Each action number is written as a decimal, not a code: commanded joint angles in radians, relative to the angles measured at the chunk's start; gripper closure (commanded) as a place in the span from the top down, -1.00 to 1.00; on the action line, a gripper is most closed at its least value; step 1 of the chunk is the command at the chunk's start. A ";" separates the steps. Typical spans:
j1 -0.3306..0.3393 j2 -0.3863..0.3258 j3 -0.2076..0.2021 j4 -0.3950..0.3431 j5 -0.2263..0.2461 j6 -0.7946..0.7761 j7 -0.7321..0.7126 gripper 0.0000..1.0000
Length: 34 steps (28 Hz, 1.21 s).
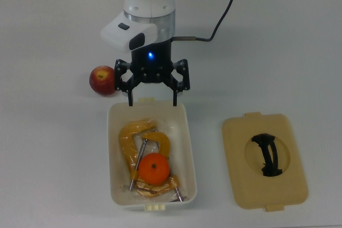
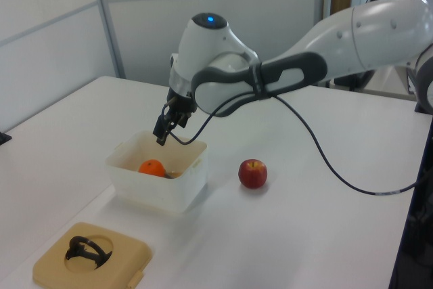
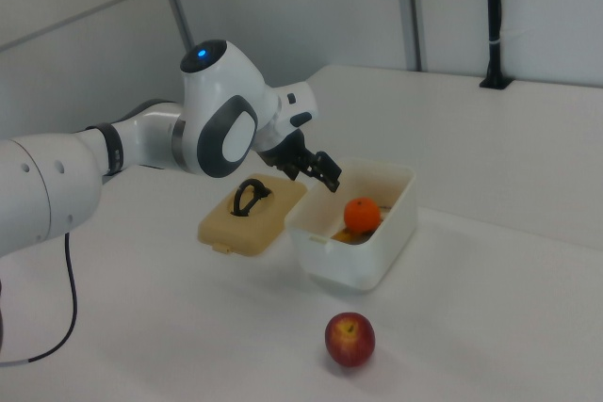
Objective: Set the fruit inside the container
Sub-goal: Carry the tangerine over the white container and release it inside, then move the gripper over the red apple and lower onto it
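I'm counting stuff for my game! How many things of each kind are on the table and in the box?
Fruit: 2, an orange and a red apple
Yellow clamps: 2, as far as can be told
White tub: 1
Tan lid: 1
Total: 6

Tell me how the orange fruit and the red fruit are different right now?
The orange fruit is bright orange all over; the red fruit is dark red with a yellow patch. The orange fruit lies inside the white container, on the yellow clamps; the red fruit sits outside on the table. Both are round and about the same size.
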 commanded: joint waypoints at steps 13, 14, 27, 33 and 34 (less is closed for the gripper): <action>-0.074 -0.115 -0.007 -0.111 -0.013 -0.461 -0.285 1.00; -0.085 -0.112 -0.007 -0.136 -0.015 -0.456 -0.288 1.00; -0.173 -0.090 -0.010 -0.321 -0.019 -0.226 -0.365 1.00; -0.190 -0.064 -0.009 -0.343 -0.025 -0.174 -0.387 1.00; -0.190 -0.061 -0.009 -0.343 -0.025 -0.173 -0.387 1.00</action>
